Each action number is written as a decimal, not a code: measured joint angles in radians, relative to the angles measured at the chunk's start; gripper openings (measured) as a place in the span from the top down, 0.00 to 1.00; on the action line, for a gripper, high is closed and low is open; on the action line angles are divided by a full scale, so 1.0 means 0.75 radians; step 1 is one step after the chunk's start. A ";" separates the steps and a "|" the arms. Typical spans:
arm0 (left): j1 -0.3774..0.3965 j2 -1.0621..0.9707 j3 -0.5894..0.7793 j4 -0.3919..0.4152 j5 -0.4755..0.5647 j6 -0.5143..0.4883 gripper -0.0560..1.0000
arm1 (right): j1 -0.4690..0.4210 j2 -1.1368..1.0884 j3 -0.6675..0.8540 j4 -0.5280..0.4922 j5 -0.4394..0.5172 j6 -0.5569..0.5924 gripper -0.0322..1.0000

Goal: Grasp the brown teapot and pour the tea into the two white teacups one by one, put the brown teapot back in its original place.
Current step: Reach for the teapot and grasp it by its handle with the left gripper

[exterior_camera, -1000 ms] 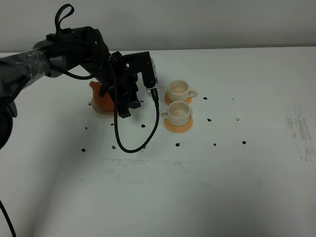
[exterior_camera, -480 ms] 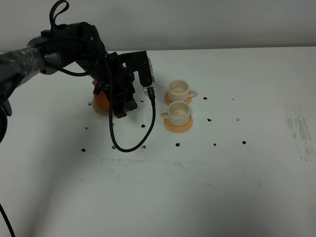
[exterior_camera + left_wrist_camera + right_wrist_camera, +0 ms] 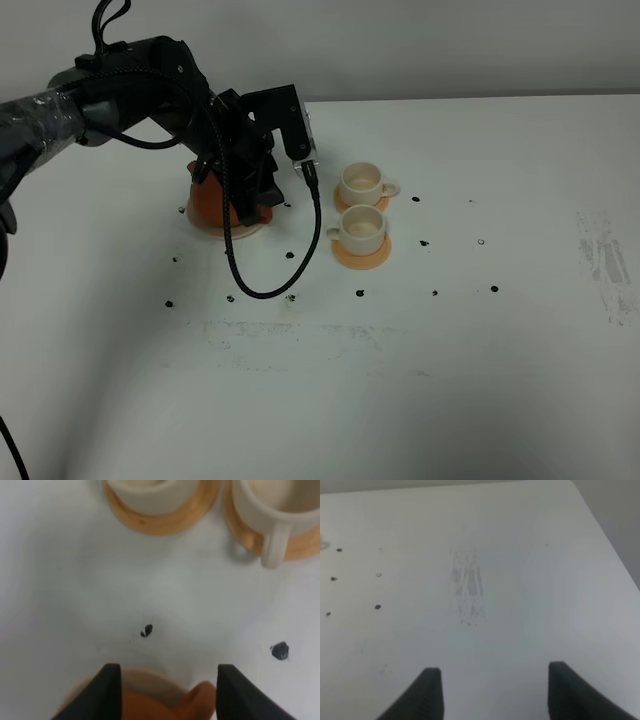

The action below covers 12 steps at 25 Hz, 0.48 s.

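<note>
The table point(image 3: 420, 390) is plain white, sprinkled with small black dots point(image 3: 360, 293), with a grey scuffed patch point(image 3: 605, 255) near its right edge and fainter smudges toward the front. A pale grey wall point(image 3: 450, 50) runs behind it.

The teapot point(image 3: 205, 205) sits on its beige saucer point(image 3: 212, 234) at the back left of the table, mostly hidden under the left arm and its looping black cable point(image 3: 270, 285). A small nub sticks out on its far left side and another rounded bit shows toward the cups, but I cannot tell which is the spout, so I cannot say which way it points.

Just right of it, the two cups stand one behind the other on orange coasters point(image 3: 362, 257). The far cup point(image 3: 362, 183) has its handle to the right and the near cup point(image 3: 360, 228) has its handle to the left.

The left gripper point(image 3: 169, 672) hangs over the teapot with its jaws part open, and I see neither one pressing on it. The right gripper point(image 3: 490, 692) is also part open and holds nothing, over bare table by the scuffed patch.
</note>
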 joint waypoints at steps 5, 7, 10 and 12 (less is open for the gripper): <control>-0.014 0.000 0.000 -0.032 0.010 0.000 0.54 | 0.000 0.000 0.000 0.000 0.000 0.000 0.53; -0.019 0.000 0.000 -0.035 0.019 -0.011 0.54 | 0.000 0.000 0.000 0.000 0.000 0.000 0.53; -0.027 0.000 0.000 -0.036 0.024 -0.032 0.54 | 0.000 0.000 0.000 0.000 0.000 0.000 0.53; -0.031 0.000 0.000 -0.037 0.027 -0.035 0.54 | 0.000 0.000 0.000 0.000 0.000 0.000 0.53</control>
